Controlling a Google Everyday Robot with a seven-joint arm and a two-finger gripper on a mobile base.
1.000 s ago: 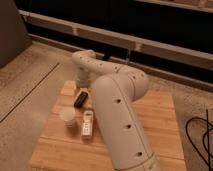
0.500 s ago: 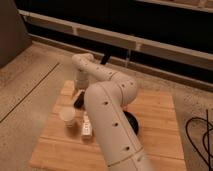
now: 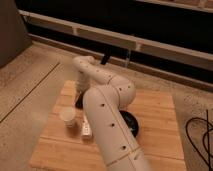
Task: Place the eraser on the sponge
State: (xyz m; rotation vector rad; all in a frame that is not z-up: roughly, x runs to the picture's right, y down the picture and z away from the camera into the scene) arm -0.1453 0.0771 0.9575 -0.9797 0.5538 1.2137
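Note:
My white arm rises from the bottom middle, bends at the back and comes down over the left part of the wooden table (image 3: 160, 107). The gripper (image 3: 80, 99) sits at the arm's lower end, near the table's left side, mostly covered by the wrist. A small dark shape shows right below the wrist; I cannot tell whether it is the eraser or part of the gripper. The sponge is hidden.
A white cup (image 3: 68, 118) stands at the front left, and a white oblong bottle-like thing (image 3: 86, 131) lies beside it against the arm. A black round bowl (image 3: 132, 124) peeks out right of the arm. Black cables (image 3: 200, 135) lie on the floor at right.
The arm's wrist has come down close to the spot where the dark block lay by the small orange thing. The orange thing is now covered.

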